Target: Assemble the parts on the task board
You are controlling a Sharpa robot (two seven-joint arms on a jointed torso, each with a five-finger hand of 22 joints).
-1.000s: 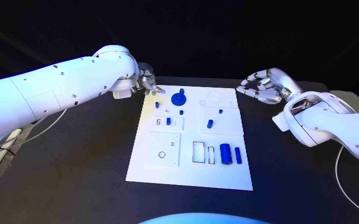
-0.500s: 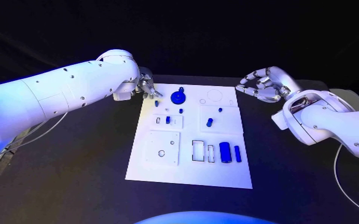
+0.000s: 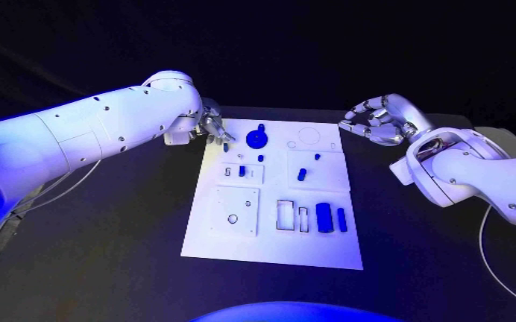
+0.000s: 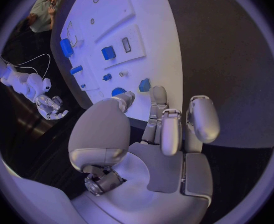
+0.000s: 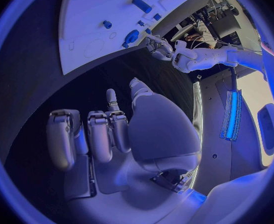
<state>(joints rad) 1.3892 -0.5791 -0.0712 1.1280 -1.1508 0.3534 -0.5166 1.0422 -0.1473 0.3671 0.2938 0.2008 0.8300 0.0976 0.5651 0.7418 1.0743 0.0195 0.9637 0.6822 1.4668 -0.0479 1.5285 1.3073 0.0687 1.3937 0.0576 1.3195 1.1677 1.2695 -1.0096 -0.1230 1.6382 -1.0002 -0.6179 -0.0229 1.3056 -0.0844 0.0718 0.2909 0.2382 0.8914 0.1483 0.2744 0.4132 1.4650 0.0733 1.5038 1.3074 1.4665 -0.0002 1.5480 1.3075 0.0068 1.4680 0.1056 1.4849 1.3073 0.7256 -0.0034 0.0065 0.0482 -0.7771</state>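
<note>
From my station I see the white task board [image 3: 274, 251] lying flat on the black tabletop [image 3: 107, 262], its long axis running from 6 o'clock near me to 12 o'clock at the far edge. Nearest on it, toward 5 o'clock, a thick blue cylinder [image 3: 323, 220] and a thinner blue rod [image 3: 342, 220] lie side by side, both with their length along that same 6-to-12 line, next to two empty rectangular slots. Around the board's middle, a small blue block [image 3: 242, 171] sits in a raised white panel and a short blue peg [image 3: 302, 176] lies slightly tilted on the neighbouring panel. Farther on, at 12 o'clock, a round blue gear-like disc [image 3: 257, 140] rests on the board.

The left hand [image 3: 209, 127] hovers at the board's far corner at 10 o'clock, its smooth silver fingers [image 4: 164, 129] loosely parted above the edge, holding nothing. The right hand [image 3: 377, 123] hangs off the board at 2 o'clock, palm turned inward, fingers [image 5: 99, 134] curled but spaced, nothing in them.
</note>
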